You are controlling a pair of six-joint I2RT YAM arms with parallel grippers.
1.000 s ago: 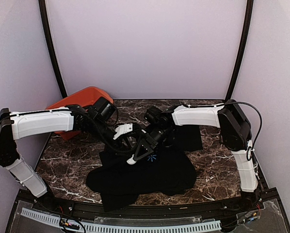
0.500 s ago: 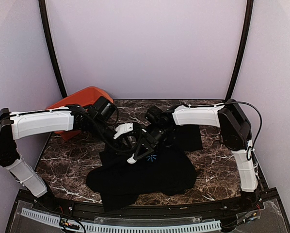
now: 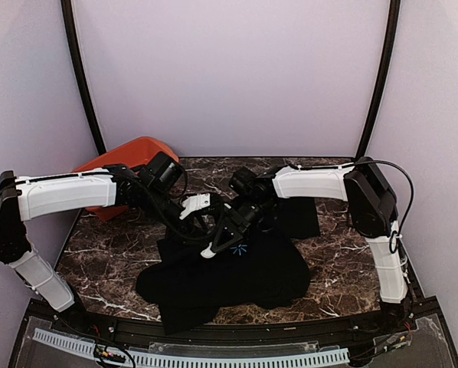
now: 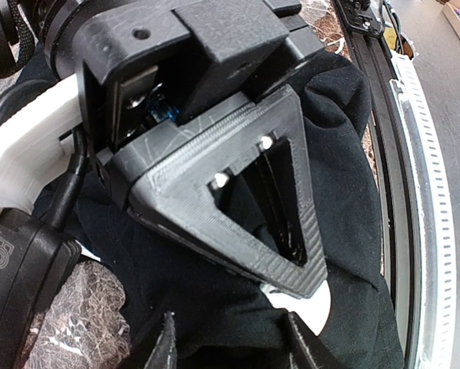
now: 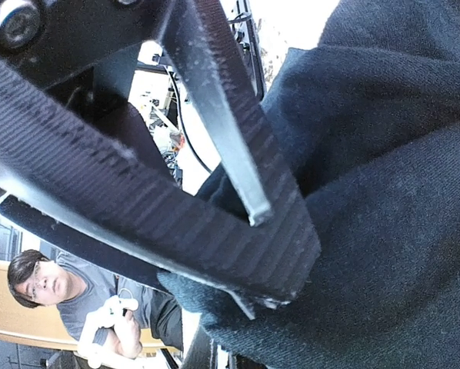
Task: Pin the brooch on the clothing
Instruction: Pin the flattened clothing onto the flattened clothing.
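The clothing, a black T-shirt (image 3: 229, 272), lies crumpled on the marble table with its light-blue starburst print (image 3: 240, 248) facing up. My left gripper (image 3: 201, 221) sits at the shirt's upper edge. In the left wrist view its fingertips (image 4: 167, 342) are part open, with black fabric (image 4: 215, 307) between them. My right gripper (image 3: 212, 249) is just left of the print, pressed into the shirt. In the right wrist view it (image 5: 268, 288) is shut on a bunched edge of the fabric (image 5: 384, 254). Its black triangular finger (image 4: 268, 200) fills the left wrist view. The brooch is hidden.
An orange bin (image 3: 125, 157) stands at the table's back left, behind my left arm. The two grippers are almost touching over the shirt. The table's black front rail (image 3: 237, 330) runs along the near edge.
The right gripper's tip has stayed practically still on the shirt. The left arm and the shirt look unchanged.
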